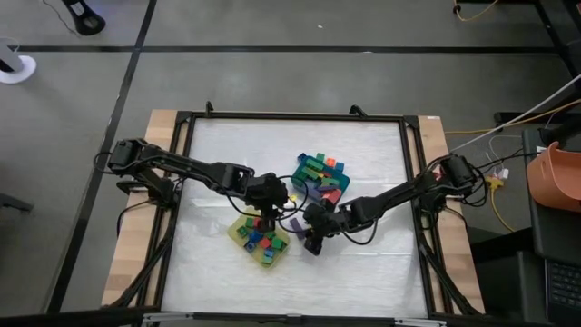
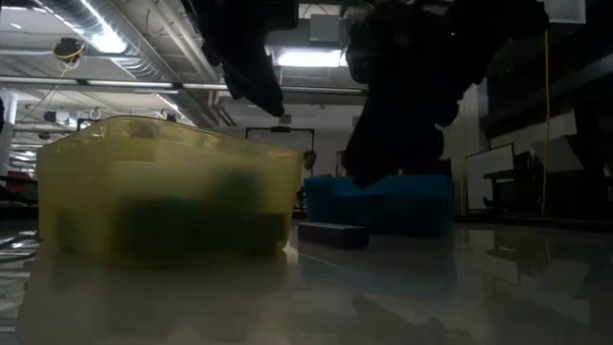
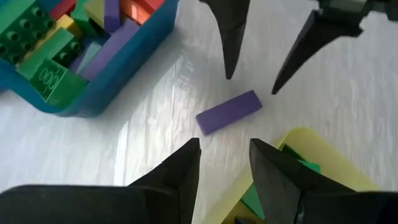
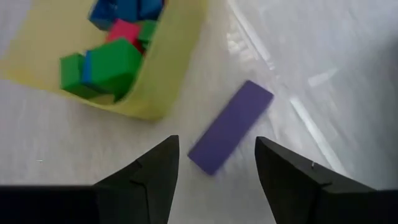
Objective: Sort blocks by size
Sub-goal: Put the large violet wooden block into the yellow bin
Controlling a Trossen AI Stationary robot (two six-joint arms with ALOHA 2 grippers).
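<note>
A long purple plastic bar block lies flat on the white table between the yellow tray and teal-blue tray. Right gripper hovers over it, open and empty; left gripper likewise. Light, rigid, smooth: pinch its narrow sides mid-length

The setting is a robotics lab or industrial workshop. Above the grippers, the low view shows an open ceiling with exposed ducts, pipes and strip lights. Around the table, which is bounded by a black metal frame, the floor is bare grey concrete with dark marking lines. Loose cables run beside the right arm's base.
</note>
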